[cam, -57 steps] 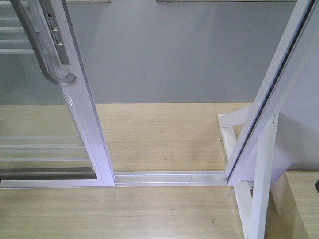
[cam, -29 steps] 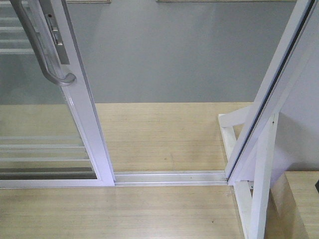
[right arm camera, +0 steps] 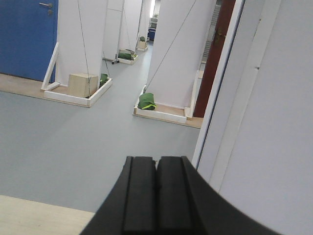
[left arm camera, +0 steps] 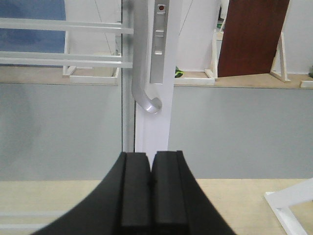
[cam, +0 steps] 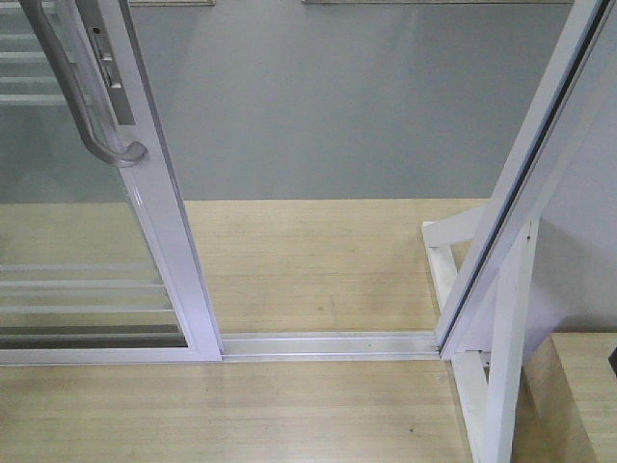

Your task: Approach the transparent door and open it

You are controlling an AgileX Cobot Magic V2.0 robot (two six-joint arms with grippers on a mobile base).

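A: Where is the tall clear-glass sliding door with the white frame (cam: 178, 260)?

B: At the left of the front view. Its stile slants from the top edge down to the silver floor track (cam: 328, 344), and thin white horizontal bars cross the glass behind it. The long grey curved bar handle (cam: 82, 106) sits on that stile, its lower end hooking outward beside a narrow lock plate (cam: 108, 72).

A: And the doorway itself?

B: Between the door's stile and the white frame post on the right (cam: 525, 183) there is an open gap; pale wooden flooring (cam: 308, 260) runs through it, with grey floor (cam: 337, 106) beyond. A slanted white support brace (cam: 506, 357) stands at the foot of that right post.

A: The left end effector?

B: In the left wrist view the left end effector (left arm camera: 150, 183) has its two black fingers pressed together, pinching nothing. It points at the door's stile, below the hooked end of the handle and apart from it.

A: The right one?

B: The right end effector (right arm camera: 156, 196) is likewise pressed together with nothing between its fingers. It faces the grey floor through the opening, with the white post just to its right. Far off stand white panels on wooden bases, a blue door (right arm camera: 27, 36) and a small wooden box (right arm camera: 82, 84).
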